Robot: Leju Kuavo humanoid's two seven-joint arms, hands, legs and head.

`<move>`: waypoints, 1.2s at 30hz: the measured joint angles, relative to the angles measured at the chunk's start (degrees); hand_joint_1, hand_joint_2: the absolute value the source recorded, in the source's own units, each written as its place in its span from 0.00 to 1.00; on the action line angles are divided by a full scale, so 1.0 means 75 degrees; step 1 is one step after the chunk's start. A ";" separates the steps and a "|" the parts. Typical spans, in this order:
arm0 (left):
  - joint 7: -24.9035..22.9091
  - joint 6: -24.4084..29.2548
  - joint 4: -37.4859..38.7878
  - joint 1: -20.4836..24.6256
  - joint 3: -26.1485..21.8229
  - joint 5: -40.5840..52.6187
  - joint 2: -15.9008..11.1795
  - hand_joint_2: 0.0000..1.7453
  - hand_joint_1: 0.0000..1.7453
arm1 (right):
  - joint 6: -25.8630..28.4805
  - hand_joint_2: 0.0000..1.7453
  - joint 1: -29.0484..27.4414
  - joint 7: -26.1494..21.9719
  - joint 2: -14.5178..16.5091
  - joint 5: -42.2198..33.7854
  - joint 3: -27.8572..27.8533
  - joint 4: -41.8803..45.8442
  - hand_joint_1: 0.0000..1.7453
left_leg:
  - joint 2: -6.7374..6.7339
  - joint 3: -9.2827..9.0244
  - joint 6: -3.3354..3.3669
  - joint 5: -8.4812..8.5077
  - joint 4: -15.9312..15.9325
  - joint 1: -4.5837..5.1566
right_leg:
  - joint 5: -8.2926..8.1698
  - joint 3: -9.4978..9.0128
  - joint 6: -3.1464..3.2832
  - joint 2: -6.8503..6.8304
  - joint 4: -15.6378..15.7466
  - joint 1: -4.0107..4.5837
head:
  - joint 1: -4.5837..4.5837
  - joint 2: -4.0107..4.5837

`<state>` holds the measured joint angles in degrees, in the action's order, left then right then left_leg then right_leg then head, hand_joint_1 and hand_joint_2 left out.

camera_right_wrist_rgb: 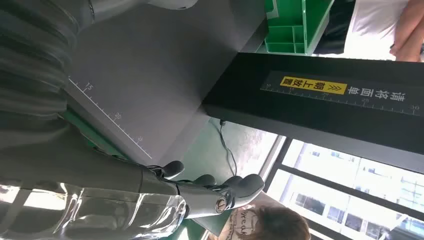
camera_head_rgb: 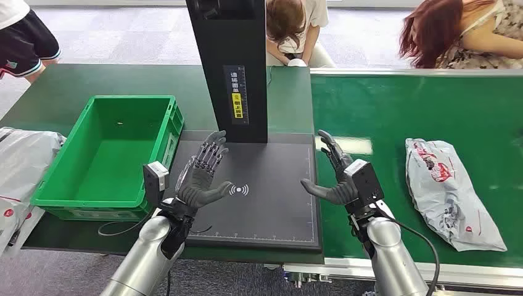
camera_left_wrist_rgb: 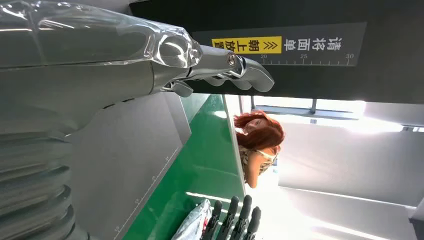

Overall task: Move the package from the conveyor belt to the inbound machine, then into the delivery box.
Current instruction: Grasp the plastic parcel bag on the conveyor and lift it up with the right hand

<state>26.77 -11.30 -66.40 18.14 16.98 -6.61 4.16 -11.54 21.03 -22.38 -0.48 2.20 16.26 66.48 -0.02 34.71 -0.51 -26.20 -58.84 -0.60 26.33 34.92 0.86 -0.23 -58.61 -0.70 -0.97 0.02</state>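
One package (camera_head_rgb: 449,191), a crinkled grey plastic mailer with red print, lies flat on the green conveyor belt (camera_head_rgb: 395,111), off to the outer side of the right hand (camera_head_rgb: 333,174) and well apart from it, nothing touching it. That right hand hovers with fingers spread and empty, right at the seam where the belt meets the inbound machine's black scanning plate (camera_head_rgb: 271,209). Across the plate, the left hand (camera_head_rgb: 204,175) is up too, palm turned inward, fingers apart and holding nothing, just left of the plate's wireless symbol. Between and beyond the two hands rises the machine's black column (camera_head_rgb: 231,61) with its yellow label. The green delivery box (camera_head_rgb: 108,157) sits beside the plate on the left. Two people lean in behind the tables.
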 joint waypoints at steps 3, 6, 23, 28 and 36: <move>-0.0005 0.0000 0.0000 0.0000 0.0000 0.0001 -0.0001 1.00 0.00 | 0.0089 1.00 0.0000 0.0012 -0.0001 0.0116 0.0000 0.0001 0.00 | 0.0000 0.0000 0.0000 0.0000 0.0000 0.0000 | 0.0000 0.0000 0.0000 0.0000 0.0000 0.0000 | 0.0000 0.0000; -0.0006 0.0012 0.0000 -0.0005 -0.0004 0.0004 -0.0001 1.00 0.00 | 0.0775 1.00 0.0010 0.0066 -0.0012 0.0797 -0.0014 0.0016 0.00 | 0.0000 0.0000 0.0000 0.0000 0.0000 0.0000 | 0.0000 0.0000 0.0000 0.0000 0.0000 0.0000 | 0.0000 0.0000; -0.0068 0.0121 -0.0045 -0.0182 -0.0062 0.0020 -0.0043 1.00 0.00 | 0.2843 1.00 0.1135 0.1940 -0.1494 0.4451 -0.1777 -0.1024 0.00 | 0.0007 0.0004 0.0004 0.0001 -0.0007 0.0008 | -0.0008 -0.0002 -0.0011 -0.0008 0.0003 -0.0008 | -0.0001 0.0000; -0.0205 0.0169 -0.0277 -0.0393 -0.0152 0.0025 -0.0055 1.00 0.00 | 0.2697 1.00 0.1679 0.2750 -0.1876 0.5055 -0.2125 -0.2246 0.00 | 0.0008 0.0004 0.0004 0.0001 -0.0007 0.0007 | -0.0008 -0.0001 -0.0011 -0.0007 0.0002 -0.0007 | 0.0000 -0.0001; -0.0372 0.0204 -0.0517 -0.0542 -0.0262 0.0071 -0.0073 1.00 0.00 | 0.1348 1.00 0.1990 0.3799 -0.2284 0.5736 -0.2185 -0.3923 0.00 | 0.0020 0.0008 0.0004 0.0001 -0.0006 0.0005 | -0.0007 -0.0001 -0.0012 -0.0017 0.0002 -0.0006 | 0.0001 0.0000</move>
<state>23.98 -9.77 -70.28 14.08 15.02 -6.08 3.62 -1.43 35.95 6.11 -17.61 45.21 -0.13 37.06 0.13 34.77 -0.48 -26.20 -58.89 -0.56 26.28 34.92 0.77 -0.35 -58.59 -0.75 -0.97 0.02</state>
